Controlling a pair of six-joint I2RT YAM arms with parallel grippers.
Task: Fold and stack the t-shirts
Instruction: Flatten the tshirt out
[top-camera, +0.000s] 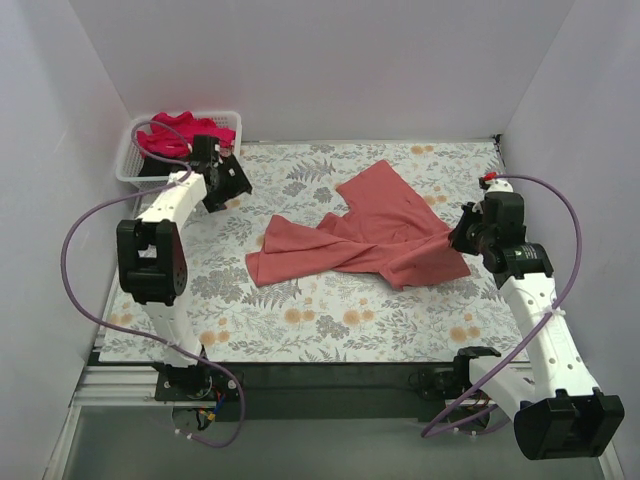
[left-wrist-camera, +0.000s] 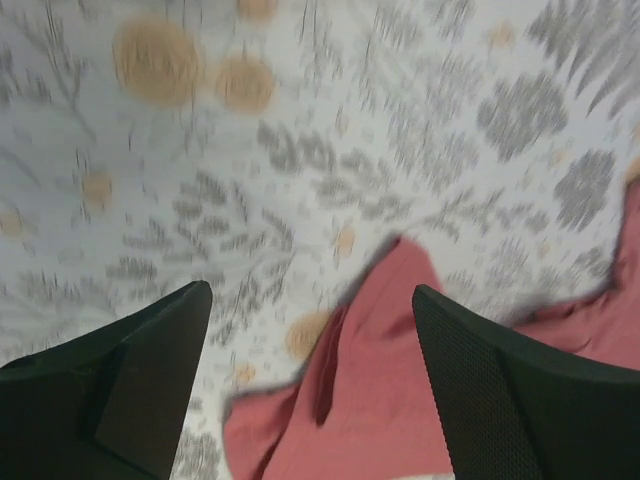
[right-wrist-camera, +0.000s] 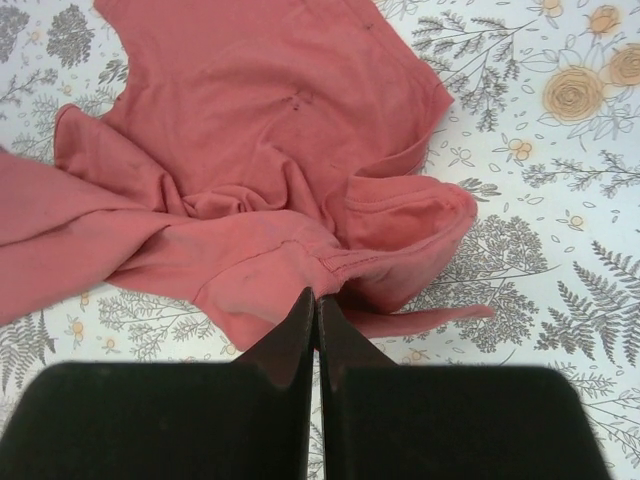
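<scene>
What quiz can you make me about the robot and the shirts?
1. True or false: the coral-red t-shirt lies neatly folded on the table.
2. Which one is open? A: the left gripper. B: the right gripper.
3. Fill in: the crimson-pink t-shirt sits in the white ____.

Key: 1 false, it is crumpled; 2 A; 3 basket.

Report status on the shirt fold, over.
Left gripper open, empty, near coral-red t-shirt left end. Right gripper shut at its right edge; cloth pinched. Shirt crumpled, unfolded, on table. Crimson tee waiting in basket, back left.
</scene>
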